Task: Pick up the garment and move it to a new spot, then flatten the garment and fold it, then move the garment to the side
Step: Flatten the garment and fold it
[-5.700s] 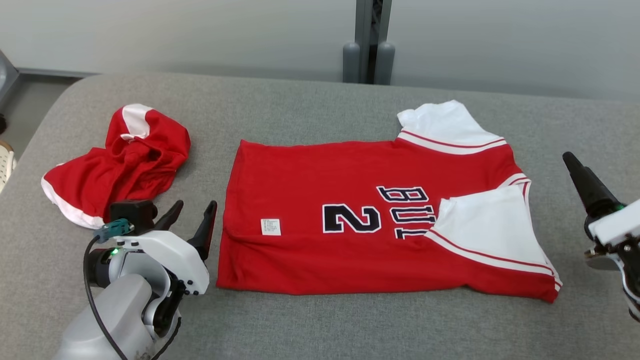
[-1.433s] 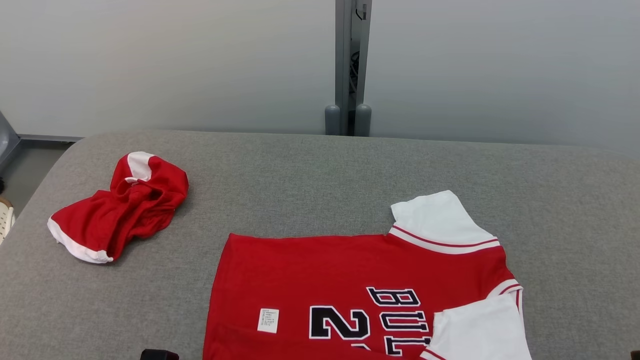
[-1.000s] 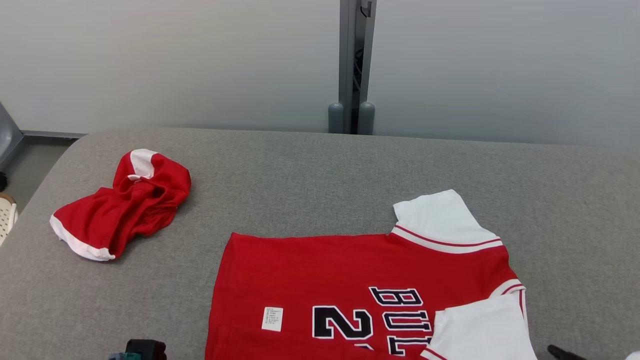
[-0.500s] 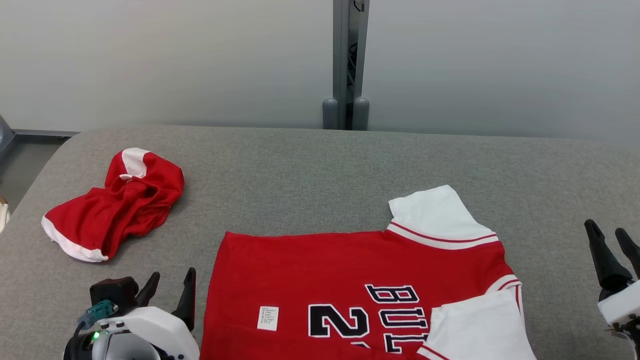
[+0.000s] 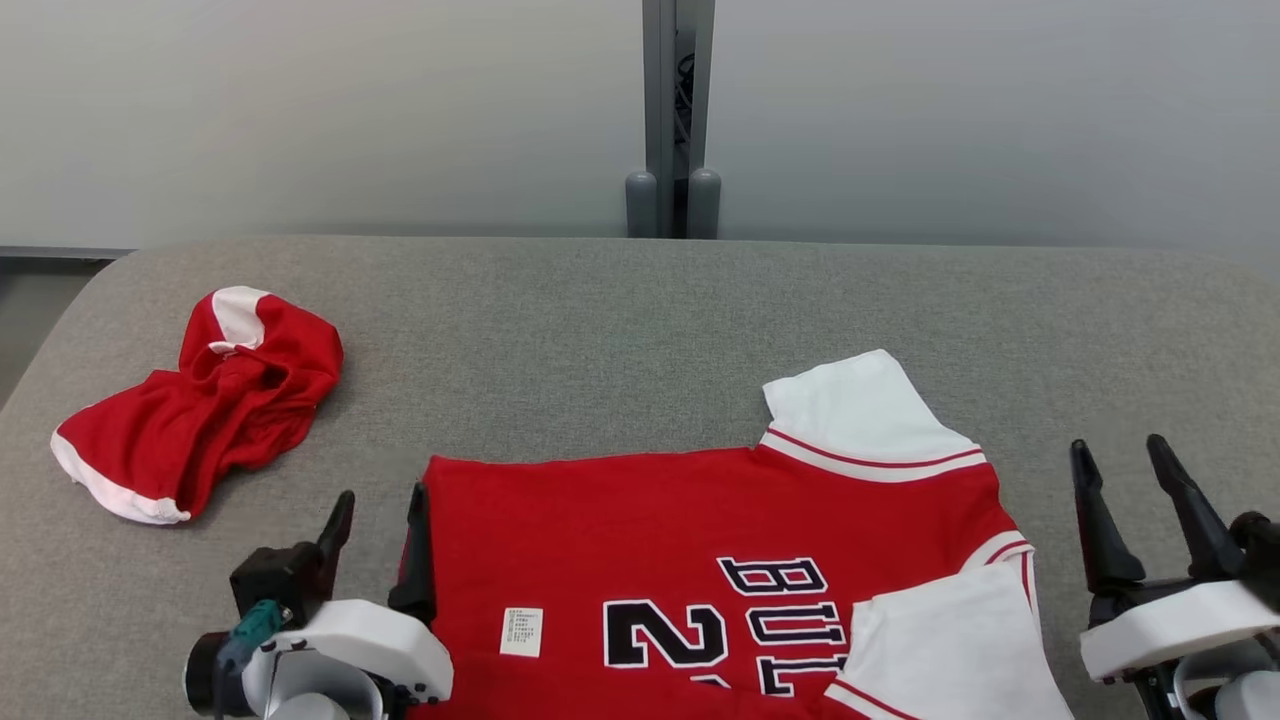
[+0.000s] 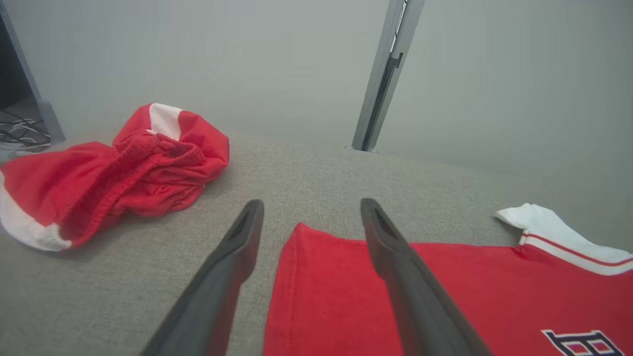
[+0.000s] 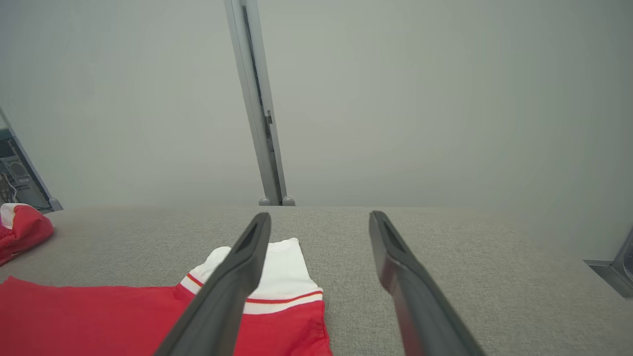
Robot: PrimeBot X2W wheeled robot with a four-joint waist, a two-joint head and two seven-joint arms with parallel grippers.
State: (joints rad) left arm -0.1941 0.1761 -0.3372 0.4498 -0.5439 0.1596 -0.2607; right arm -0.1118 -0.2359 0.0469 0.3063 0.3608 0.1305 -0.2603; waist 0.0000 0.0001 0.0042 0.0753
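At the garment (image 5: 700, 520) ends, left fingers (image 5: 418, 550) and right fingers (image 5: 1098, 525) gape wide, empty.

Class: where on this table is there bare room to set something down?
Bare: the far strip between jersey and post, and the gap between shorts and jersey. Crowded: the near edge, where left gripper and right gripper flank the jersey.

Your left claw (image 5: 381, 505) sits low at the left of the head view, jaws spread wide, pointing forward and gripping nothing. Your right claw (image 5: 1118, 455) mirrors it at the lower right, jaws equally wide apart and empty.
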